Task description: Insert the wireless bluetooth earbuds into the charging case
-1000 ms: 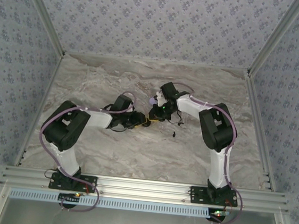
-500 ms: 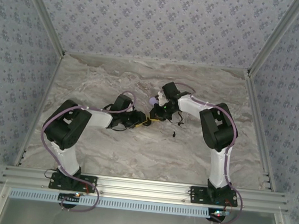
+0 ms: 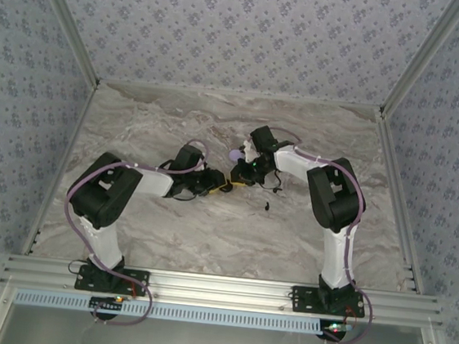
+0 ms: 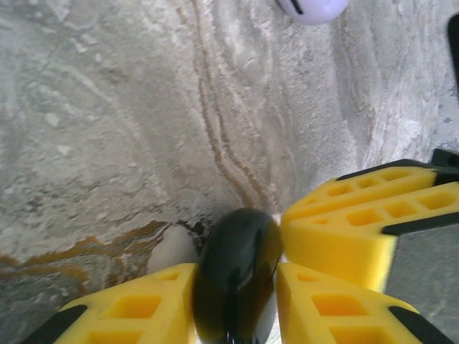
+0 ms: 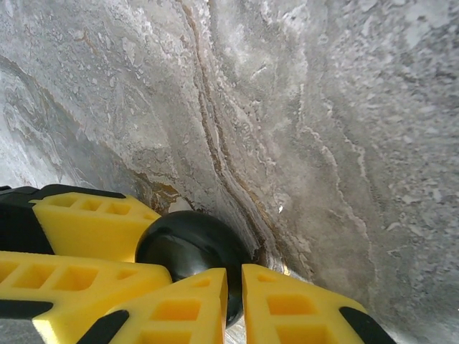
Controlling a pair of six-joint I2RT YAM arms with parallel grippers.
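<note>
Where the arms meet in the top view, the left gripper (image 3: 218,186) and the right gripper (image 3: 237,178) stand tip to tip. Left wrist: its fingers clamp the black charging case (image 4: 233,279) on edge. Right wrist: the case lies just left of nearly closed fingers; whether they pinch an earbud, I cannot tell.

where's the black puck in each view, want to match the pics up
top external: mid-table, where left tool meets right tool; too small to make out.
left wrist: bottom centre, black puck between yellow fingers.
right wrist: lower left of centre, against yellow fingers.
shared landmark: brown marble vein running up from the puck, both wrist views.
</note>
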